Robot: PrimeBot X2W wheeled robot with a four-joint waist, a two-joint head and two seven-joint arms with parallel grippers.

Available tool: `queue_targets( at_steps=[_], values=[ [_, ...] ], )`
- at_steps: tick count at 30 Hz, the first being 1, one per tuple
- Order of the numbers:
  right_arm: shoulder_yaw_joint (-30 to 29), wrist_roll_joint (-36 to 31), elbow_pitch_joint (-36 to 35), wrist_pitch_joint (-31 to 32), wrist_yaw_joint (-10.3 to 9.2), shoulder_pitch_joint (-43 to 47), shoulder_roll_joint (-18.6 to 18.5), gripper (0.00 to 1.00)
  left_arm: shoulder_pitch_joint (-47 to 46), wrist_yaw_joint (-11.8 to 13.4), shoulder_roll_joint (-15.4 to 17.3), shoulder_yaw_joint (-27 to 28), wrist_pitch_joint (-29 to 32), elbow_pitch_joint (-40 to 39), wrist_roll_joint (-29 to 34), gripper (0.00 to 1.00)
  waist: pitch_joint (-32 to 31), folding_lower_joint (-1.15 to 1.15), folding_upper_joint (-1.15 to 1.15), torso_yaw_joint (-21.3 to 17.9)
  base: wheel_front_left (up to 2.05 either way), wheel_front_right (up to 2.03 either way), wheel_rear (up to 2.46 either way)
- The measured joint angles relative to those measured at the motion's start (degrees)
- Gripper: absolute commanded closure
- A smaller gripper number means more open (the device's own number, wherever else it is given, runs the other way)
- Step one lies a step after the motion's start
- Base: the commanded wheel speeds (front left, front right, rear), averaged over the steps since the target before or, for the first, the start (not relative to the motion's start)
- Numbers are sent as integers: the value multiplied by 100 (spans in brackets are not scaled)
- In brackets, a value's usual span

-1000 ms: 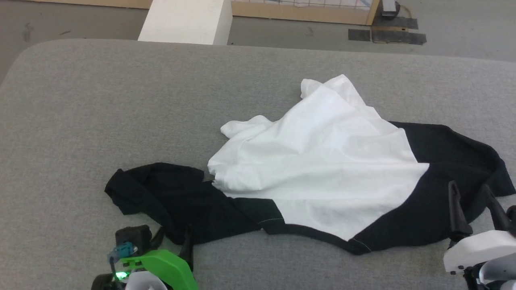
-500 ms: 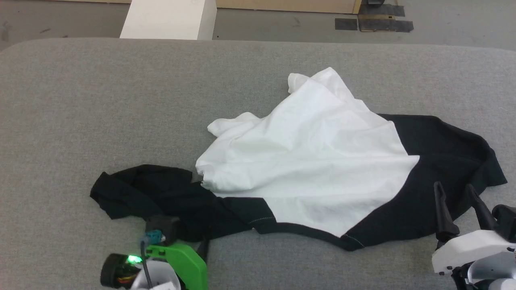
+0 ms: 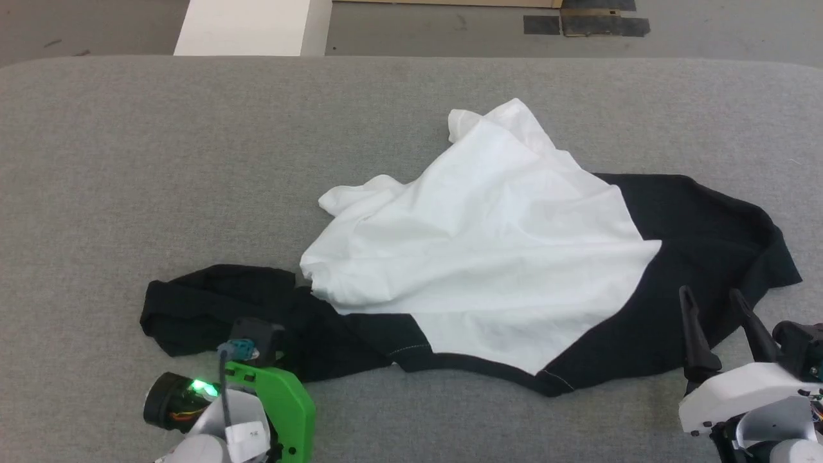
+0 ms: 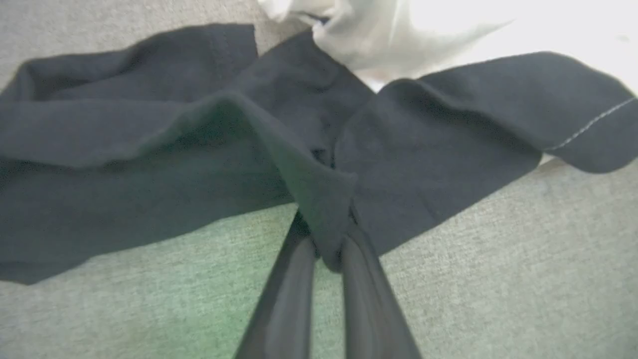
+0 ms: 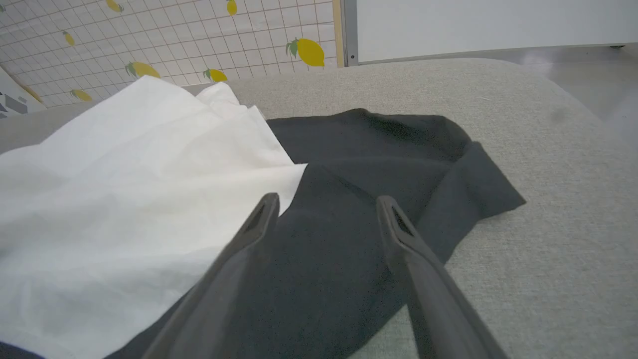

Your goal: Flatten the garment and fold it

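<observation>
The jaws of the left gripper (image 4: 327, 239) pinch a black sleeve fold of the soft white-and-black long-sleeved shirt (image 3: 488, 257). Those of the right gripper (image 5: 326, 204) stand open over its other black end. It lies crumpled ahead of both, so I think flattening is barely begun and all the folding is left.

The garment (image 3: 488, 257) is soft matt cloth, wrinkled, in white and black. The tabletop (image 3: 193, 161) has a grey, rough, felt-like surface. My left claw (image 4: 326, 242) looks smooth, dull and dark; the shell (image 3: 283, 402) behind it is shiny green plastic.
</observation>
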Motion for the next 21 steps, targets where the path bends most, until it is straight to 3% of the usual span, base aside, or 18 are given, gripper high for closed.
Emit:
queue_targets(
  at_steps=[5, 10, 21],
  values=[
    [-51, 111, -8, 63, 0, 3, 0, 0, 133, 338, -90, 433, -668, -250, -138, 100, -66, 0, 0, -45, 0, 0, 0],
    [-73, 276, -4, 661, 0, 196, 0, 0, 415, 630, -247, 829, -1252, -413, -389, 100, -168, 0, 0, -73, 0, 0, 0],
    [13, 832, 212, 1772, -1, 258, 2, 0, 612, 678, -405, 815, -1513, -183, -580, 100, -239, 0, 0, -70, 0, 0, 0]
  ],
)
